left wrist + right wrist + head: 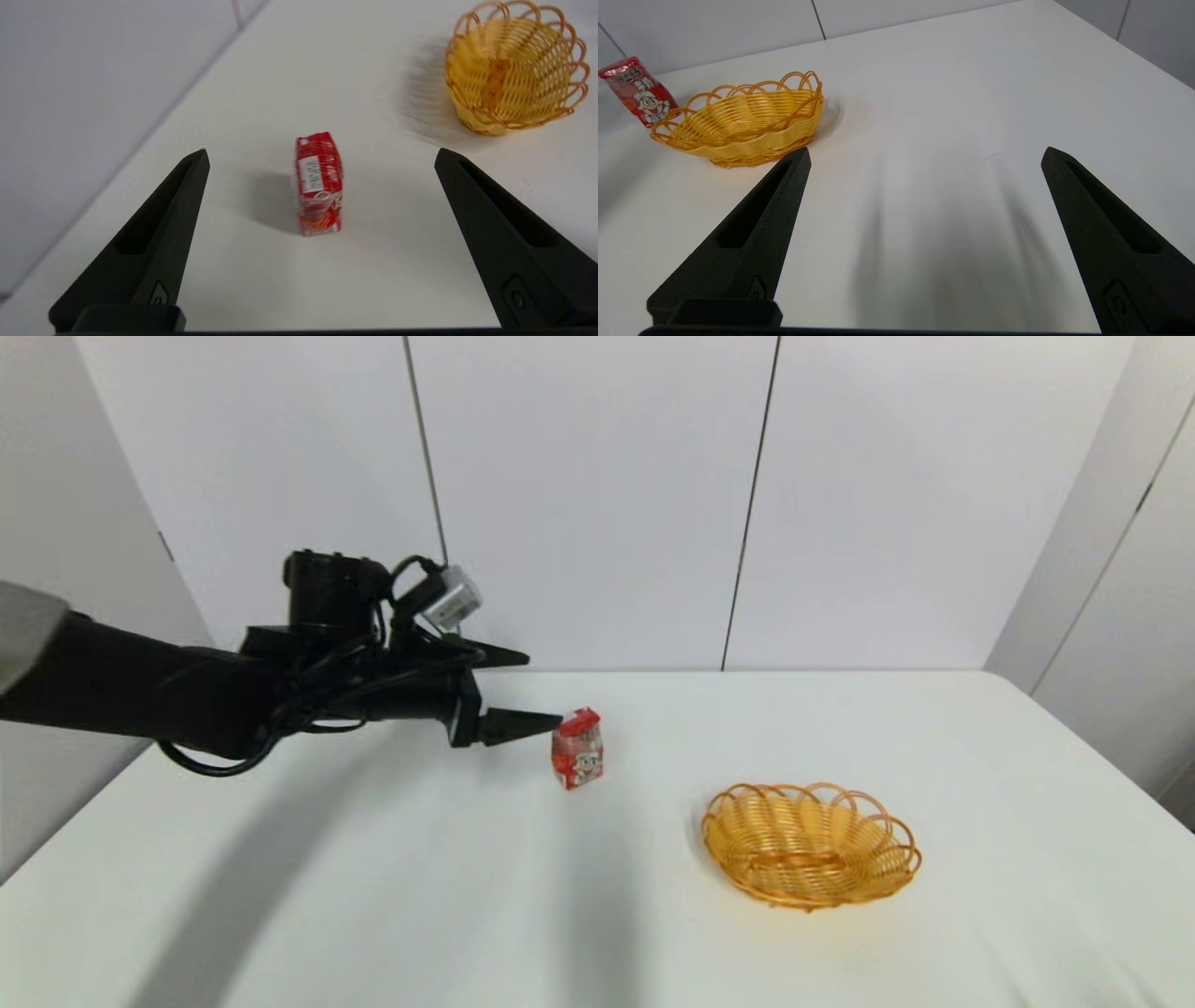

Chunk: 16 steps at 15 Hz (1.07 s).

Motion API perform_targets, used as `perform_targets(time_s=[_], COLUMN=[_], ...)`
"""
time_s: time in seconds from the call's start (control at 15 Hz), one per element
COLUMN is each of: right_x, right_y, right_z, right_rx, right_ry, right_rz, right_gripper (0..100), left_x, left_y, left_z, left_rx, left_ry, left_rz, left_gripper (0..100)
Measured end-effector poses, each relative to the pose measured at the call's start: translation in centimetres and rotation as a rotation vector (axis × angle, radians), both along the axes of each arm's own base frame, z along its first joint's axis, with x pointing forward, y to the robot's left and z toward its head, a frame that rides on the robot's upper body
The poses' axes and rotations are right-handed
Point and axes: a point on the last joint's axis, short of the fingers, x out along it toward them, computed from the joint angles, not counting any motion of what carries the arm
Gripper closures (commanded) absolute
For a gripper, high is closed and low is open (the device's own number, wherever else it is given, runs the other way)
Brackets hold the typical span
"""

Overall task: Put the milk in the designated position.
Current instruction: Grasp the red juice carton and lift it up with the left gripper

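The milk [577, 749], a small red-and-white carton with a cartoon print, stands upright on the white table [373, 877] left of centre. My left gripper [544, 689] hovers just to its left, above the table, open wide with nothing between its fingers. The left wrist view shows the milk [319, 186] lying ahead of the left gripper [322, 151], centred between the two fingertips and apart from both. My right gripper [927, 149] is open and empty over bare table. It is out of the head view. The milk [637, 91] shows far off behind the basket in the right wrist view.
An orange-yellow woven oval basket [810, 845] sits empty on the table to the right of the milk, nearer the front; it shows as the basket [514, 70] and the basket [742, 121] in the wrist views. White wall panels [597, 504] close the table's far edge.
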Motion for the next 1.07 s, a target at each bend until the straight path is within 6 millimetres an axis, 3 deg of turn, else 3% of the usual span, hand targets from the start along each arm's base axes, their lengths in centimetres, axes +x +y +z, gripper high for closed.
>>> perform_targets(time_s=[0.33, 1.0, 1.07], right_x=[0.0, 0.0, 0.0], right_y=[0.0, 0.0, 0.0], right_z=[0.0, 0.0, 0.0], right_rx=[-0.001, 0.000, 0.000], right_ry=[0.000, 0.000, 0.000], right_rz=[0.000, -0.001, 0.000], right_gripper=[0, 0, 0], left_x=[2.2, 4.3, 4.5], left_y=[-2.1, -4.4, -4.4], left_z=[-4.3, -6.7, -6.9], left_rx=[0.012, 0.024, 0.030], left_ry=[0.096, 0.132, 0.133], left_rz=[-0.069, -0.075, -0.059], left_gripper=[0, 0, 100])
